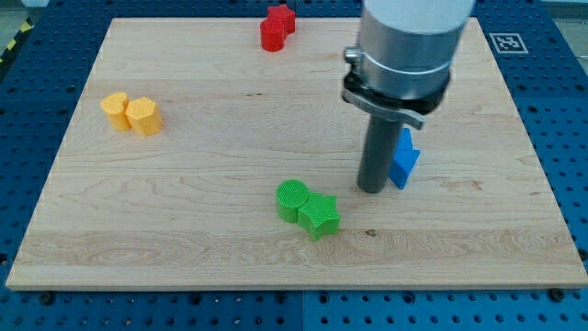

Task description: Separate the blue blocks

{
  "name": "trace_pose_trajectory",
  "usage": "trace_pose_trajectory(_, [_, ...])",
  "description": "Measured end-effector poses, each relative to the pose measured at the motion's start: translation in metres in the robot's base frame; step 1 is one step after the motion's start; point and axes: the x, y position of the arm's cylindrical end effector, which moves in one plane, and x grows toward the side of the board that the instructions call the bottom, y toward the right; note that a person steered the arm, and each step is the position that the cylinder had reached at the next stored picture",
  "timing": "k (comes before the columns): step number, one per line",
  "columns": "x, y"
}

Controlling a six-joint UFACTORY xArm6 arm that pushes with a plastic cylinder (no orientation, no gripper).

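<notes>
While my tip (371, 189) is resting on the wooden board (184, 221), it is sitting just left of a blue block (404, 161), seemingly touching it; being a bare rod, it is grasping nothing. Green blocks (308, 208) are lying nearby at lower left.

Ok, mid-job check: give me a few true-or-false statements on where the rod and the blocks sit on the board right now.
1. My tip stands just to the view's left of the blue blocks. True.
2. The two yellow blocks lie apart at opposite edges. False: they touch, near the view's left.
3. The green blocks sit side by side, touching. True.
4. The red blocks lie at the view's bottom. False: they are at the view's top edge.
5. Two blue blocks show fully. False: two blue shapes show, partly hidden behind the rod.
</notes>
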Motion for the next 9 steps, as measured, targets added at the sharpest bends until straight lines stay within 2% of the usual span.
trace_pose_trajectory(3, [0.0, 0.041])
trace_pose_trajectory(7, [-0.077, 0.023])
trace_pose_trajectory(9, [-0.094, 0.065])
